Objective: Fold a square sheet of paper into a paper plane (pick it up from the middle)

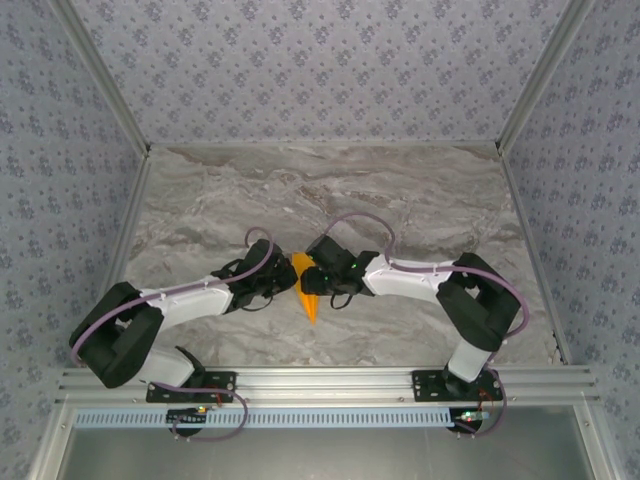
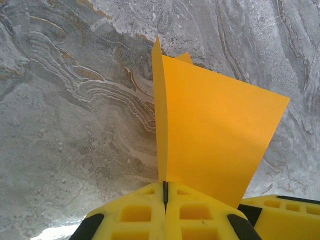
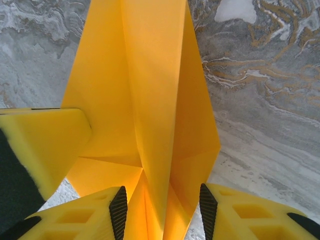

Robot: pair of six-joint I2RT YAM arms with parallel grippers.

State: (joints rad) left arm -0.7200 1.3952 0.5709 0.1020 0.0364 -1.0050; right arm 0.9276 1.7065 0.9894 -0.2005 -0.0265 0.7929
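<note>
Overhead, the two arms meet over the near middle of the marble-patterned tabletop (image 1: pixel 400 190), with the left gripper (image 1: pixel 281 284) and the right gripper (image 1: pixel 322 277) facing each other across the orange paper plane (image 1: pixel 308 292). The plane is a narrow folded dart held between them, its point aimed toward the arm bases. Whether that tip touches the tabletop cannot be told. Patterned walls (image 1: pixel 300 60) close in the surface on three sides. From the left wrist, the left gripper's yellow jaws are pressed together with no gap, pinching a fold of the paper. The paper rises from their seam as an upright crease, and a broad flat panel spreads to its right above the grey veined stone. A yellow finger of the other gripper sits at the lower right corner, just beside the panel's lower edge. From the right wrist, the right gripper's jaws stand apart, their black pads (image 3: pixel 119 212) on either side of the creased body. The paper runs up between them in long layered folds, not pressed flat. The left gripper's yellow finger lies against the paper at the left edge.
</note>
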